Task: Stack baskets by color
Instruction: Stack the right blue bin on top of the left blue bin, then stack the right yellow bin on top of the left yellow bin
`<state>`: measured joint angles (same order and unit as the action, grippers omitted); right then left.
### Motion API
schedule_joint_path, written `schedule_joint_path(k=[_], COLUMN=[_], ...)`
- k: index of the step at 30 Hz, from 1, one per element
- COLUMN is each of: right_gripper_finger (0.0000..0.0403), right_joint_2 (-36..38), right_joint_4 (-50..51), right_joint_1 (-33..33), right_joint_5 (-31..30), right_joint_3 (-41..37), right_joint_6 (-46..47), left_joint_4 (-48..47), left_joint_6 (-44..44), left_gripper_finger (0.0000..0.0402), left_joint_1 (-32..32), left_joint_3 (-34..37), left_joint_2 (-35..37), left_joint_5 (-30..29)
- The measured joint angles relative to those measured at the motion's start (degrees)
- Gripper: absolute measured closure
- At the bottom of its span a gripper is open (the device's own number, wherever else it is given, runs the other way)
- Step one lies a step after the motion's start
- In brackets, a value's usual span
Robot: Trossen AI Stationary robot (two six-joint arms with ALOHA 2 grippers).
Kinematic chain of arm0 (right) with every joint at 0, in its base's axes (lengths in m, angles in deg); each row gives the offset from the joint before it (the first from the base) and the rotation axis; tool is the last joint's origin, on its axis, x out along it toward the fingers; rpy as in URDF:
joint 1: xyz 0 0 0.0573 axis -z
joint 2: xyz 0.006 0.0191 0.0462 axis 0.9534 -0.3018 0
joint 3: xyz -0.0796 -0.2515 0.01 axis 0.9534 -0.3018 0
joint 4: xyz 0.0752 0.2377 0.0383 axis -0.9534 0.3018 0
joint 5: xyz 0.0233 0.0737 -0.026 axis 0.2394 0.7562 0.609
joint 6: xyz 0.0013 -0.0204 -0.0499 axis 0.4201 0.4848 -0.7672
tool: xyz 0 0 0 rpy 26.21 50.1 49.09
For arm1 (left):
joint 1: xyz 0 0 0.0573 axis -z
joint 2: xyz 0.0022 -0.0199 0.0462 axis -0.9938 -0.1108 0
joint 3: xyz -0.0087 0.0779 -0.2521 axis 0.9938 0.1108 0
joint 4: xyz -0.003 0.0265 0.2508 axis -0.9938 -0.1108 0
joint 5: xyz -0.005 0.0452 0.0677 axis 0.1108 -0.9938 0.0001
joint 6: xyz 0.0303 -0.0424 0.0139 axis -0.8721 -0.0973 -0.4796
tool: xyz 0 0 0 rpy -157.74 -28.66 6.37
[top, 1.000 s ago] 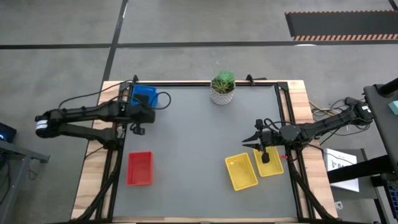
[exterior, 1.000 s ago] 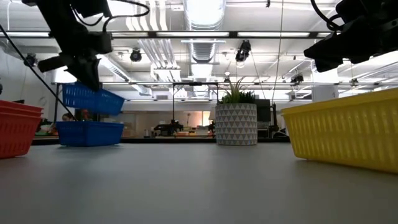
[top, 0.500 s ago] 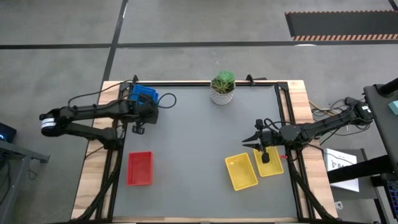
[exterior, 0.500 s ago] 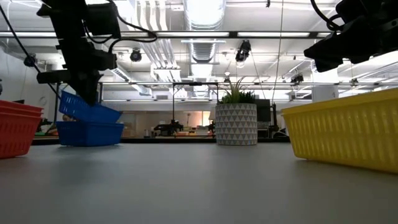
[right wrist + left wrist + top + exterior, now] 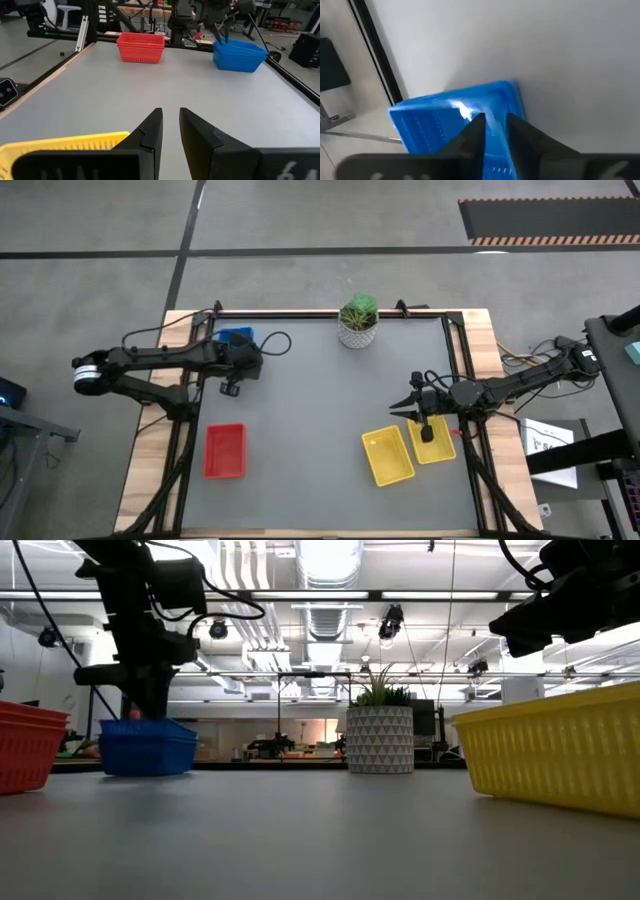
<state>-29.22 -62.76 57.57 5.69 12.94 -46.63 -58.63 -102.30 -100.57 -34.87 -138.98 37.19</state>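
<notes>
Left gripper [image 5: 243, 365] sits at the upper left of the high view, directly over the blue stack [image 5: 235, 337], which lies at the far left corner of the counter [image 5: 310, 430]. In the low view the blue baskets [image 5: 147, 746] rest nested and level on the counter, with the left arm coming down onto their rim. In the left wrist view I see both fingers [image 5: 475, 132] straddling the near wall of the blue basket [image 5: 445, 120], a narrow gap between them; I cannot tell whether they grip the wall or have let go.

Right gripper [image 5: 412, 410] is at the right of the high view, over the inner edge of one yellow basket [image 5: 434, 442]. A second yellow basket [image 5: 388, 456] lies just beside it, slightly skewed. In the right wrist view the right fingers [image 5: 150, 132] stand slightly apart with nothing between them, just above a yellow rim [image 5: 60, 145]. In the low view a yellow basket [image 5: 555, 755] fills the right side.

Red stack [image 5: 224, 450] lies at the lower left of the high view, well apart from both grippers; it shows at the left edge of the low view [image 5: 28, 745] and far across the counter in the right wrist view [image 5: 141, 47].

Potted plant [image 5: 358, 322] stands at the top centre of the counter, between the blue and yellow groups.
</notes>
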Motion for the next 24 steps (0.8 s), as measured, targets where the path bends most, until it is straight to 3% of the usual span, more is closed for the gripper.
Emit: schedule_joint_path(k=[6, 13, 16, 24], right_gripper_finger=[0.0346, 0.0346, 0.0346, 0.0346], right_joint_2=[0.0, 0.0, 0.0, -0.3], right_joint_4=[0.0, 0.0, 0.1, 0.1], right_joint_1=[0.0, 0.0, 0.0, 0.0], right_joint_5=[0.0, 0.0, 0.0, 0.0], right_joint_3=[0.0, 0.0, 0.0, 0.0], right_joint_6=[0.2, 0.1, 0.1, 0.5], left_joint_4=[-1.1, 2.4, 12.2, 50.4], left_joint_6=[3.5, 28.3, 33.8, 34.2], left_gripper_finger=[0.0295, 0.0288, 0.0289, 0.0302], left_joint_1=[0.6, 6.0, 11.6, 26.2], left_joint_3=[-1.0, -3.5, -0.5, 8.3], left_joint_2=[1.8, 5.1, 6.0, 2.6], left_joint_5=[-2.3, -4.6, -4.9, -7.8])
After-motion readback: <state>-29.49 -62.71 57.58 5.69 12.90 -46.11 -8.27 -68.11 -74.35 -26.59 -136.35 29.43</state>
